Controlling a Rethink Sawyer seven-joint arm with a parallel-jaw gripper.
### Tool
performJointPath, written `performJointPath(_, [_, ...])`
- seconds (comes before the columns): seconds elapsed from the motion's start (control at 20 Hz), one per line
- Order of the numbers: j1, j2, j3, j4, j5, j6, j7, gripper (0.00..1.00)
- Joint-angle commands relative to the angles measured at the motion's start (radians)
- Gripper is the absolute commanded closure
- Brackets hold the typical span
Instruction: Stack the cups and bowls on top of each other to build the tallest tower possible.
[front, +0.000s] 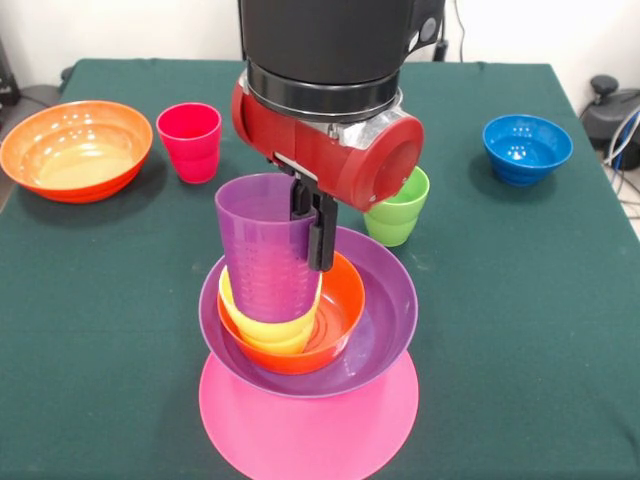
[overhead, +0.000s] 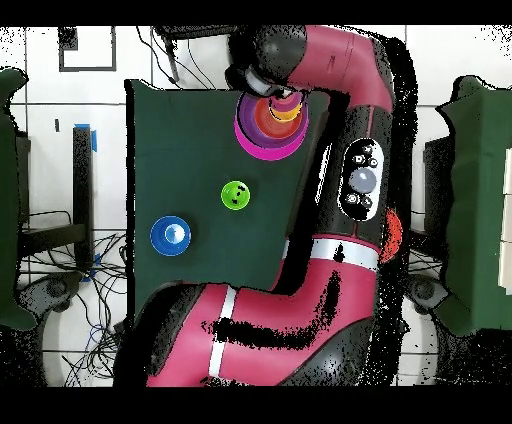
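Observation:
The tower stands at the table's near middle: the upturned pink bowl (front: 300, 435) as base, the purple bowl (front: 388, 310) on it, then the small orange bowl (front: 345, 305) and the yellow cup (front: 268, 332). My gripper (front: 312, 225) is shut on the right rim of the purple cup (front: 260, 255). The cup's lower part sits inside the yellow cup. In the overhead view the tower (overhead: 262, 140) shows at the table's top edge, partly under the arm. The red cup (front: 189, 140), light green cup (front: 400, 215), large orange bowl (front: 75, 150) and blue bowl (front: 526, 148) stand loose. The light green bowl is out of view.
The red cup and large orange bowl stand at the far left, the green cup just behind the tower's right, and the blue bowl at the far right. The overhead view shows the green cup (overhead: 235, 195) and the blue bowl (overhead: 171, 236).

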Motion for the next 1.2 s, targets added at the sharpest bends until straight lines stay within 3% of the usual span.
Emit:
performJointPath(0.05, [0.021, 0.005, 0.036, 0.137, 0.001, -0.031, 0.113, 1.0])
performJointPath(1.2, [0.024, -0.001, 0.024, 0.171, 0.023, -0.049, 0.1, 1.0])
